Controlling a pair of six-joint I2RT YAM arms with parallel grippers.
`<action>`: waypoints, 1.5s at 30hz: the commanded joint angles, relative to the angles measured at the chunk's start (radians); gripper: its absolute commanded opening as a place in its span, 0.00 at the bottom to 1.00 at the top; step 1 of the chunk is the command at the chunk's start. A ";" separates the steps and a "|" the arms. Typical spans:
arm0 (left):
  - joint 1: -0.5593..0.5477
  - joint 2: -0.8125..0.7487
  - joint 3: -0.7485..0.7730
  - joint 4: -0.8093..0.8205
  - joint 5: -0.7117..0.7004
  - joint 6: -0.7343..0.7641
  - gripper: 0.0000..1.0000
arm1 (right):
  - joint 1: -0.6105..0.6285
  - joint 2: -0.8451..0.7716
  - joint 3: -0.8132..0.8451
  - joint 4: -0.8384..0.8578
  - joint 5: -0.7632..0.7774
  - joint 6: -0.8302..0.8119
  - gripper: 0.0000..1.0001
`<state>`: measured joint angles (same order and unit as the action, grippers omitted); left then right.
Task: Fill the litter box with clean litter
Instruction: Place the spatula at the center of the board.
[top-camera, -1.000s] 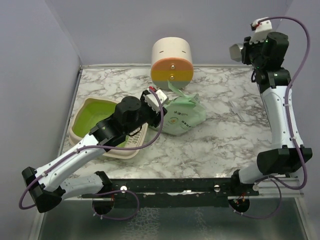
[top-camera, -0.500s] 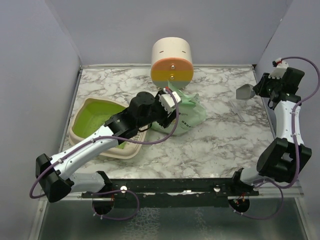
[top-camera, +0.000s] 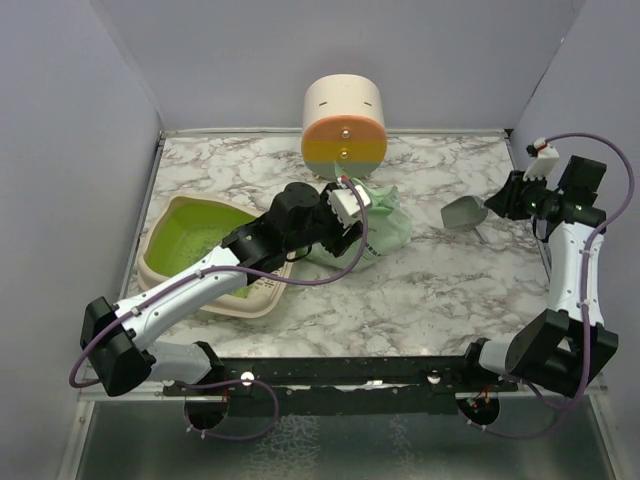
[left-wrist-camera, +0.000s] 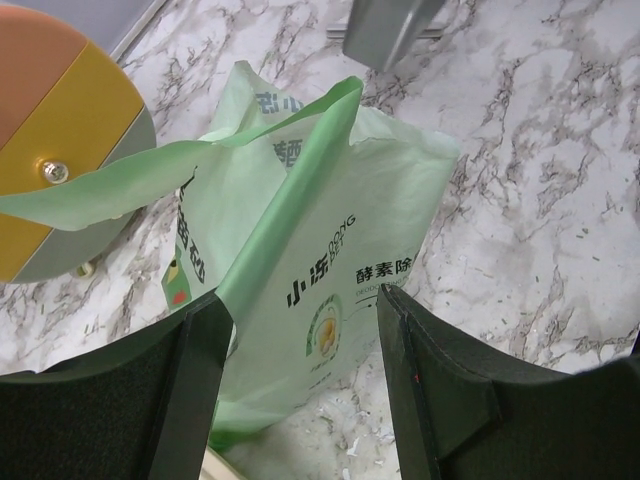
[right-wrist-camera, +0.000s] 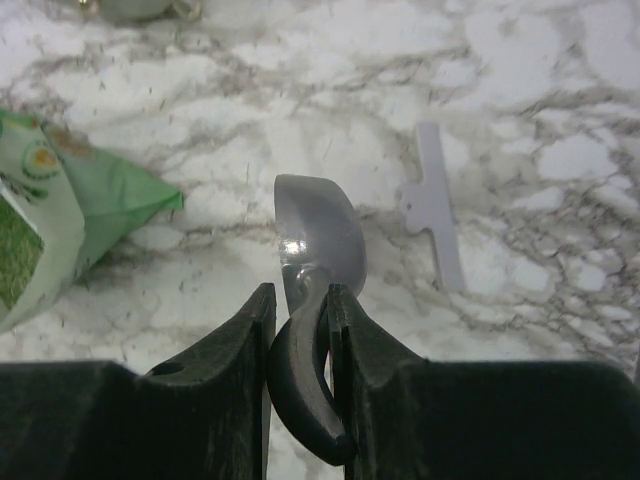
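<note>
The litter box (top-camera: 170, 255), a cream tray with a lime-green inside, sits at the left of the marble table. The mint-green litter bag (top-camera: 375, 228) with dark print lies in the middle, its top flap open; it also shows in the left wrist view (left-wrist-camera: 320, 250). No loose litter granules are visible beyond a few specks on the table. My left gripper (top-camera: 348, 215) is open, its fingers (left-wrist-camera: 200, 370) straddling the bag's upper edge from above. My right gripper (top-camera: 505, 205) is shut on the handle of a grey metal scoop (right-wrist-camera: 318, 235), held above the table right of the bag.
A cream cylinder (top-camera: 344, 125) with orange, yellow and teal face stands at the back behind the bag. A small pale flat strip (right-wrist-camera: 437, 205) lies on the marble near the scoop. Grey walls close in the left, back and right sides.
My right arm has swung down from high at the back right, bringing the scoop low toward the bag. My left gripper has moved slightly right at the bag.
</note>
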<state>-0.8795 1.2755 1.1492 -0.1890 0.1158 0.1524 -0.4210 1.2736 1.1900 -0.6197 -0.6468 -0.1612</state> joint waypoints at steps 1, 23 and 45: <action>-0.006 0.011 0.033 0.032 0.045 0.012 0.62 | -0.012 -0.014 -0.042 -0.240 -0.045 -0.184 0.01; -0.005 0.010 0.003 0.033 0.040 0.025 0.62 | -0.045 0.217 -0.070 -0.522 -0.078 -0.484 0.02; -0.005 0.029 0.006 0.051 0.067 0.034 0.62 | -0.048 0.308 -0.256 -0.303 0.132 -0.571 0.13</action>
<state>-0.8795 1.2964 1.1500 -0.1719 0.1467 0.1791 -0.5076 1.5051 1.0954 -0.9234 -0.8139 -0.5732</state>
